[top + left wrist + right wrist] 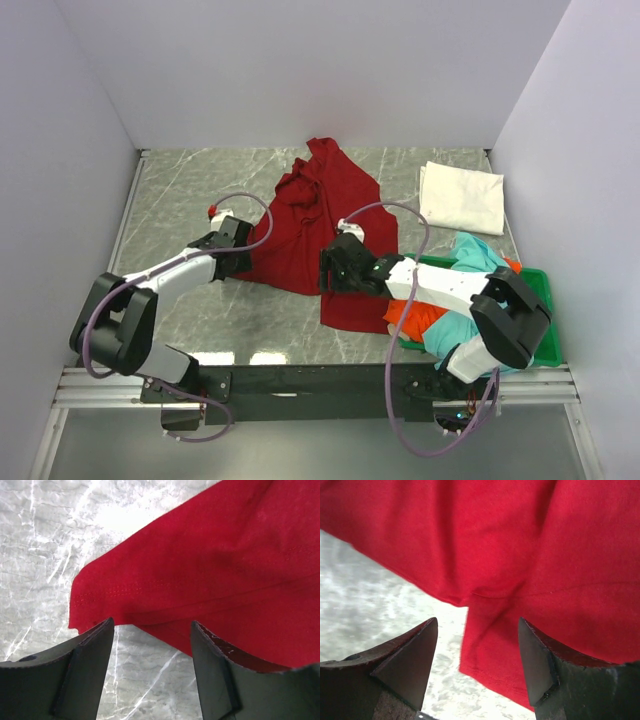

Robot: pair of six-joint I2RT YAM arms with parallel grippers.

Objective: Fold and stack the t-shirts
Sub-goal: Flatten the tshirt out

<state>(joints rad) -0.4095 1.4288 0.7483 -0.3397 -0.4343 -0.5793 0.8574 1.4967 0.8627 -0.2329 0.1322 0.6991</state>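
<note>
Dark red t-shirt (320,215) lies rumpled and unspread on the marble worktop (175,195), between the two sets of jaws. The step in hand reads as spreading it flat before any fold. Left jaws: released, standing well apart, nothing between them. The stitched hem corner (82,597) sits just ahead of the left-hand tip, with cloth running off ahead and to the right. Right jaws: likewise released and wide, gripping nothing. A red edge (490,650) reaches into the gap ahead of them, with a crease where two layers meet just beyond. To do this well, have each pair bite a single layer at an outer corner, low against the worktop. Then draw the corners apart until the bunched middle goes flat. A grab on doubled cloth will likely drag a fold along. On the left, shift toward that hem corner before closing. Folded white t-shirt (460,197) lies well beyond the right jaws, off to their right. Orange t-shirt (410,312) and teal t-shirt (478,255) are heaped in the green tray (535,275) behind them.
</note>
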